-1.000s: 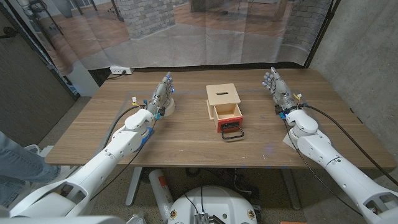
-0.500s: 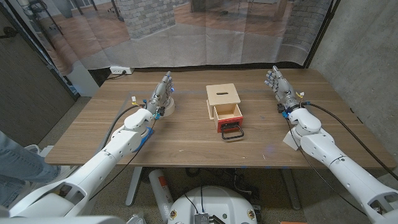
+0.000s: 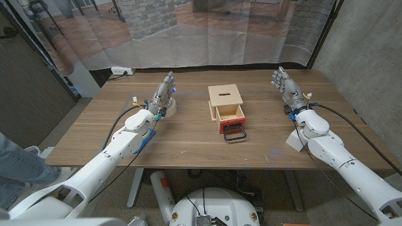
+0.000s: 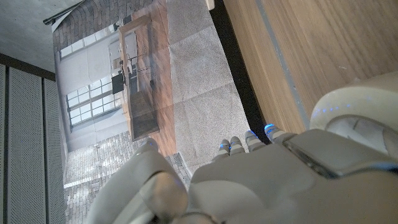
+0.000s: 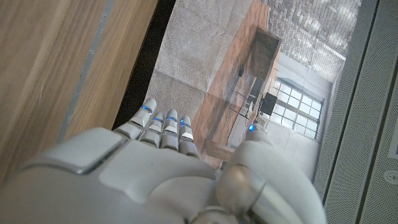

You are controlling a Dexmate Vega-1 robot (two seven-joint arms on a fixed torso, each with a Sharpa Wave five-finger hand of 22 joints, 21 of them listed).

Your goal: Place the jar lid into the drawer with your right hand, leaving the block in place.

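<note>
With its fingers spread and empty, the right robot hand (image 3: 286,88) should cross the surface (image 3: 188,135) past the open drawer (image 3: 230,117) to the jar lid (image 3: 168,107).

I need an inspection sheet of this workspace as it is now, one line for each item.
Surface: wooden table, bare wood around the things.
Job's things: wooden box; its drawer is pulled open, with nothing seen inside. A white jar lid lies by the left hand.
Clutter: a small white object beside the right forearm; cannot tell what it is.
Hands: left hand and right hand hold nothing, fingers stretched out.
Cables: black cables run along both arms.
Surroundings: translucent curtain, power strip at the table's back left corner, a person's leg at the edge.
</note>
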